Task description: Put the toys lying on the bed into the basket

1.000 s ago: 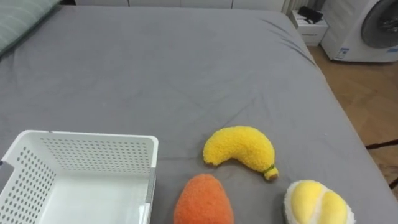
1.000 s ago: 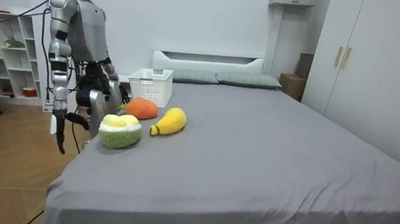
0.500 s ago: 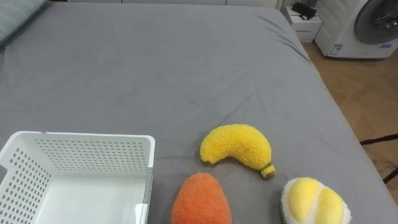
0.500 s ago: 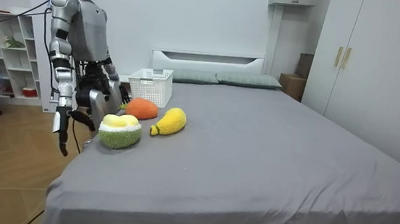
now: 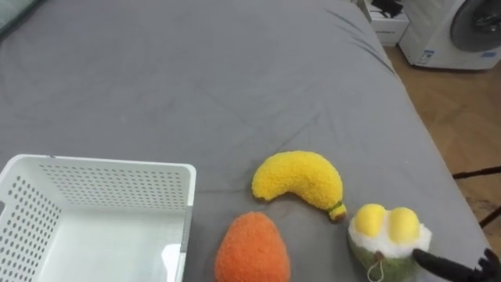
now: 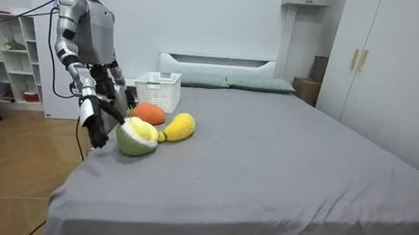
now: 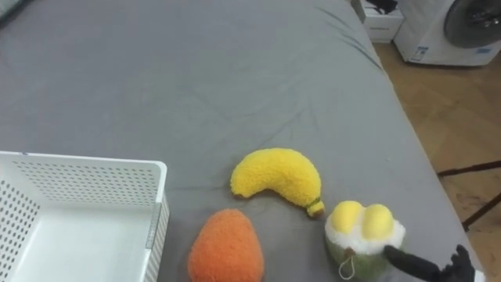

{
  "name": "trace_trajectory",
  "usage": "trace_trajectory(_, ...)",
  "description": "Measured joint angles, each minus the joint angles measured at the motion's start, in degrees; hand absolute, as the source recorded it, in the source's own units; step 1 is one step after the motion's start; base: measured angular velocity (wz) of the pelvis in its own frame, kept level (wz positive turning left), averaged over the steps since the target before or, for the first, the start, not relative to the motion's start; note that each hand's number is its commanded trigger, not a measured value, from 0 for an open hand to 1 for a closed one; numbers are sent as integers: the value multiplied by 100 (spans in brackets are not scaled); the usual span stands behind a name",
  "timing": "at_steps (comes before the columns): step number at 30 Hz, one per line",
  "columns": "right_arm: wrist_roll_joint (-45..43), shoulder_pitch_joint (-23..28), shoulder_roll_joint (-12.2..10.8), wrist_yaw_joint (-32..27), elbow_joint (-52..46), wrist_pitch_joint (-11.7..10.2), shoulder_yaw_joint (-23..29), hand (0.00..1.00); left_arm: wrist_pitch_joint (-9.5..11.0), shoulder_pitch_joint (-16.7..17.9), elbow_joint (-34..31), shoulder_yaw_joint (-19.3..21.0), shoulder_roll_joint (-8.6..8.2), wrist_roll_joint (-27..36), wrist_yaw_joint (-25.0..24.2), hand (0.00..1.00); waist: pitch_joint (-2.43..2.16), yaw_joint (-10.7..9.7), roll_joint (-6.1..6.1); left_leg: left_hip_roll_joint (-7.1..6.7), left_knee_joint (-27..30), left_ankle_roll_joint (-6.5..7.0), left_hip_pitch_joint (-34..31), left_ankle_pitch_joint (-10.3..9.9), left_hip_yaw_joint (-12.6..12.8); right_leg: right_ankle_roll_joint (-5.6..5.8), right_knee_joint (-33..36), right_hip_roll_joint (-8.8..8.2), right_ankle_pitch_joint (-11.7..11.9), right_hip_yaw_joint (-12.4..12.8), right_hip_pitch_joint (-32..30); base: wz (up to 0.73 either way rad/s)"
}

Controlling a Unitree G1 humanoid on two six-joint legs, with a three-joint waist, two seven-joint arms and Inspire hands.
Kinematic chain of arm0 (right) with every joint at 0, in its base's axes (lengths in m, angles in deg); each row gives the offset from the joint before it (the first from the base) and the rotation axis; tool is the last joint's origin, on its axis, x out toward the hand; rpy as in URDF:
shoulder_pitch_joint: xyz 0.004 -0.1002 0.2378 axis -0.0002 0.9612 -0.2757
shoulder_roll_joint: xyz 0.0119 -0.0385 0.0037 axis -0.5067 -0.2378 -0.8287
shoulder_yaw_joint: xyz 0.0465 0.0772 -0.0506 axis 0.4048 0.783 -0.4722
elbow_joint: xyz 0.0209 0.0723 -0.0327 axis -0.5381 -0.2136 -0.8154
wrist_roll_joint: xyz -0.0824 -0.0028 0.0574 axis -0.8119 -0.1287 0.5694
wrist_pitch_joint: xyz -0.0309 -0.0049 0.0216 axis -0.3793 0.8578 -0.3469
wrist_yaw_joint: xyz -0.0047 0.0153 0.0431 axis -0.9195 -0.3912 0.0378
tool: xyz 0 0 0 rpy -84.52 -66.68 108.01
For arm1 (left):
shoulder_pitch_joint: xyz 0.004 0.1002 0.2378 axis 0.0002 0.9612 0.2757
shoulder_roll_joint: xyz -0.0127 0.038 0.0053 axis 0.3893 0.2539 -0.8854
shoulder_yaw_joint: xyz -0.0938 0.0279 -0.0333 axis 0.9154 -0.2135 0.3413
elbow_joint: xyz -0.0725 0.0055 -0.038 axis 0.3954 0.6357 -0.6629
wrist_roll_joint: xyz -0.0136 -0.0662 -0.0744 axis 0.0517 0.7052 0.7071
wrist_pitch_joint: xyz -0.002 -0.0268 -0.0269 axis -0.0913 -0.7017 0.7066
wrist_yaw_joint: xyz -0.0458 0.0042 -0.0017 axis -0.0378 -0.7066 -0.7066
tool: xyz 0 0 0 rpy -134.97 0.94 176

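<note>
Three plush toys lie on the grey bed (image 5: 196,86) near its edge. They are a yellow banana (image 5: 301,182), an orange toy (image 5: 250,249) and a round green toy with a yellow top (image 5: 385,235). A white perforated basket (image 5: 102,166) stands to their left, with nothing showing inside. My right hand (image 5: 448,267) comes in from the lower right, its straight fingers touching the lower side of the green toy, which is tipped up. In the room view I stand at the bedside with that hand (image 6: 99,129) against the toy (image 6: 138,136). My left hand (image 6: 125,95) is half hidden behind my body.
The bed's right edge drops to a wooden floor (image 5: 462,117), where a washing machine (image 5: 462,31) stands. In the room view, pillows (image 6: 254,83) lie at the headboard, a shelf (image 6: 6,54) stands behind me and a wardrobe (image 6: 396,73) stands at the room view's right.
My right arm has swung up from my side to the green toy. The toy has tipped up and shifted towards the banana. The head camera has tilted down slightly.
</note>
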Motion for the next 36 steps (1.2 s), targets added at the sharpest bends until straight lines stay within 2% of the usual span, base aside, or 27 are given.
trace_trajectory(5, -417, -2, -1, 250, -694, 1, -267, 0, -92, 104, -226, -48, -20, -2, 4, 0, -2, 2, 20, 4, 0, -1, 4, 0, 6, -2, 2, 0, 1, -3, 3, 0)
trace_trajectory(11, -601, -7, -5, 420, -940, 8, -635, 0, -105, 194, -389, -63, -48, -2, 31, 0, -12, 28, 6, 5, 5, -1, 2, 0, 1, -3, 5, -1, 4, -13, 7, 0)
trace_trajectory(17, -830, -6, -7, 488, -940, 12, -668, 0, -126, 224, -526, -84, -70, -4, 40, 0, -9, 122, 19, 5, 5, -1, -6, 0, -16, -3, 3, -1, 6, -31, 9, 1)
trace_trajectory(25, -1147, -5, -27, 506, -923, 44, -672, 0, -144, 279, -613, -175, -82, -5, 148, 0, -12, 131, 64, 2, 22, 0, -9, 1, -40, -5, 0, -16, 11, -99, 28, 1)
trace_trajectory(28, -1316, 0, -26, 693, -862, 69, -671, 0, -170, 303, -656, -181, -83, -14, 166, 0, -12, 116, 65, 3, 38, 0, -10, 0, -44, -5, 2, -16, 11, -105, 32, 0)
trace_trajectory(36, -2579, 99, 4, 1234, -44, 62, -670, 0, -264, 394, -759, -161, -80, -296, 129, 0, -18, 129, 32, 3, 40, -2, 100, -2, -71, -5, -4, -15, 11, -104, 121, 0)
